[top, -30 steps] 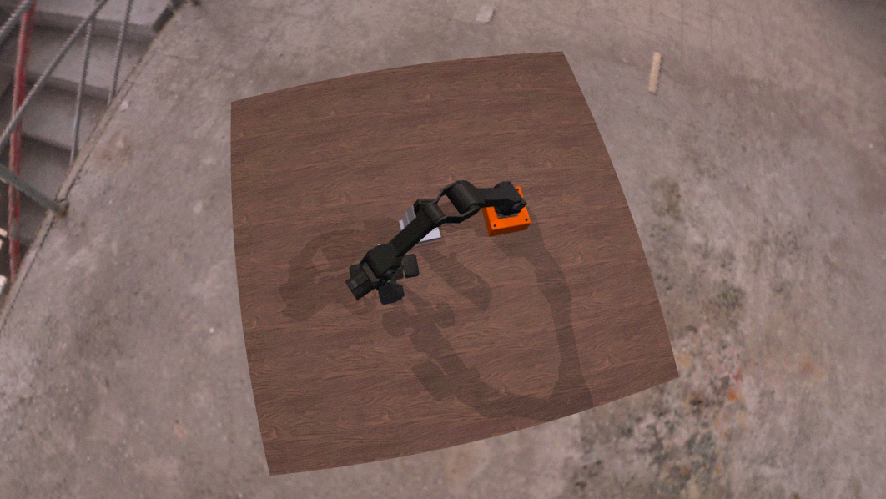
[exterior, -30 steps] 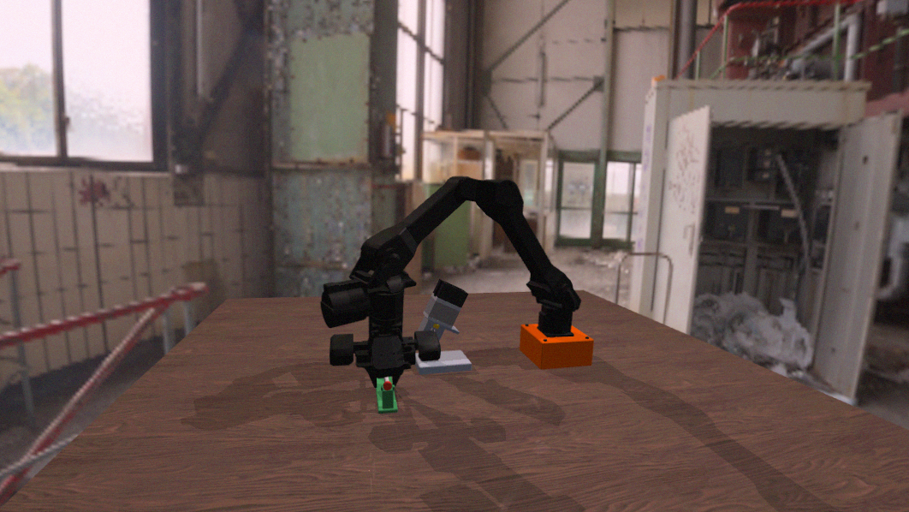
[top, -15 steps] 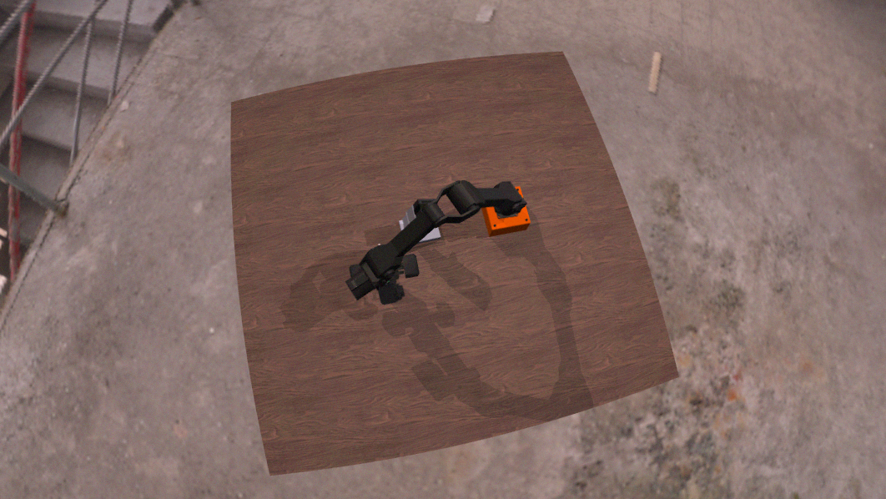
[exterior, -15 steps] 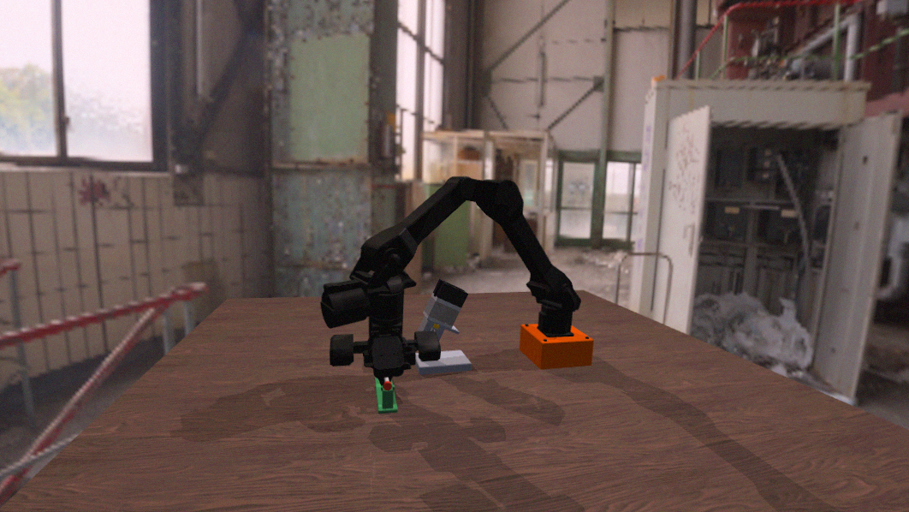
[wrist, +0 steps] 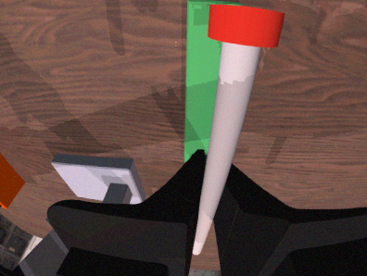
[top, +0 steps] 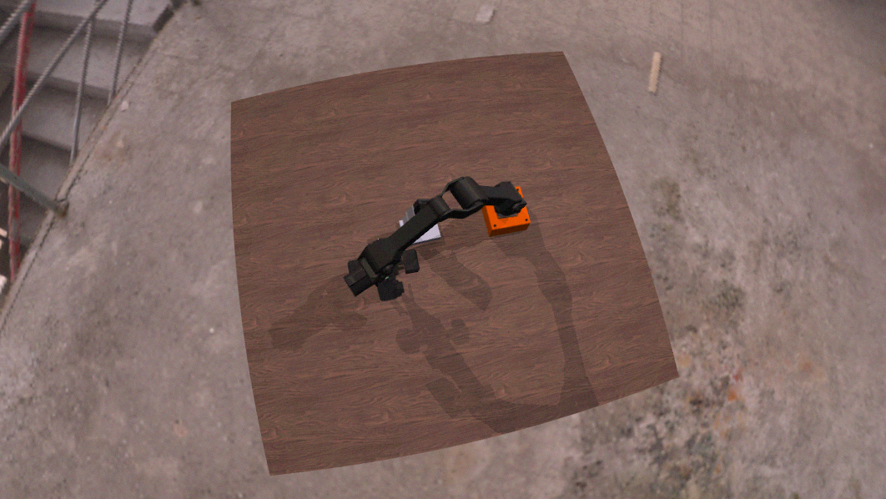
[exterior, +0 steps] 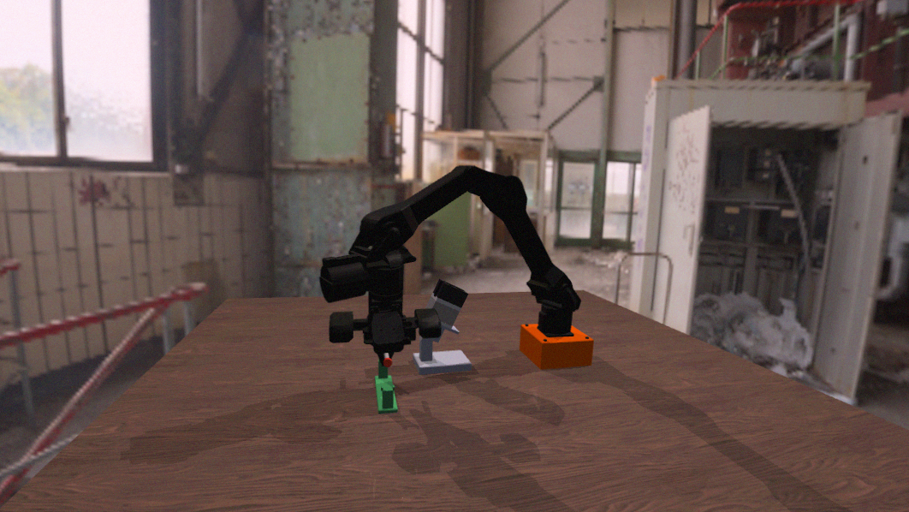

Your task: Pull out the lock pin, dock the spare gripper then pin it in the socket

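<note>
My gripper is shut on the white lock pin with its red head. The pin is held lengthwise between the fingertips, just above the green rack, its head pointing away from the fingers. The mount's pale base stands behind and to the right of the rack in the exterior view. Above its post a tilted grey block carries a black end. My gripper's wheel-like side part overlaps it, so the socket and spigot cannot be made out.
The arm's orange base block stands right of the mount. The arm arches over the mount in the top view and hides much of it. Dark arm shadows cross the wooden table.
</note>
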Controlling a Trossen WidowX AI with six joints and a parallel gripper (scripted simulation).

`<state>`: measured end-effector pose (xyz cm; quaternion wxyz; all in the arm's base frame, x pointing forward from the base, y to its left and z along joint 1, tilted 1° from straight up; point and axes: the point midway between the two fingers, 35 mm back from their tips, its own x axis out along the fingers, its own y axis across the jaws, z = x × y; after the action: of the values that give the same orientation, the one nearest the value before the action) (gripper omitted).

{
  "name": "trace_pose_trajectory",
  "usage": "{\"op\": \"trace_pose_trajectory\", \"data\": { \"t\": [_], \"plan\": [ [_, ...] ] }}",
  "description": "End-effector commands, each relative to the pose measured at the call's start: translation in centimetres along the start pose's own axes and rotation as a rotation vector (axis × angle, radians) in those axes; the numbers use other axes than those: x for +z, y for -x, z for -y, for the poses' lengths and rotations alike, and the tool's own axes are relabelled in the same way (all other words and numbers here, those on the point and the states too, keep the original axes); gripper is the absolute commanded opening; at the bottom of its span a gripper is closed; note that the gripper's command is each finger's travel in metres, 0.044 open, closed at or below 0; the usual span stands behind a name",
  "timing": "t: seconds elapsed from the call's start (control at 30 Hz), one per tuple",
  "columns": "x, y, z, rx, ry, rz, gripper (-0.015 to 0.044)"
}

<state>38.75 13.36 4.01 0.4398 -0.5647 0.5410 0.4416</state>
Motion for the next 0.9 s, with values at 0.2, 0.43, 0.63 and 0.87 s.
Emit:
{"op": "trace_pose_trajectory", "data": {
  "t": [0.2, 0.43, 0.63, 0.87],
  "plan": [
    [-0.8, 2.7, 0.0, -0.01, -0.005, 0.0, 0.0],
    [-0.6, 2.1, -0.1, -0.004, 0.001, 0.002, 0.0],
    [-0.6, 2.2, -0.2, -0.007, 0.014, 0.003, 0.0],
    [-0.4, 2.7, -2.0, -0.007, 0.016, 0.005, 0.0]
  ]
}}
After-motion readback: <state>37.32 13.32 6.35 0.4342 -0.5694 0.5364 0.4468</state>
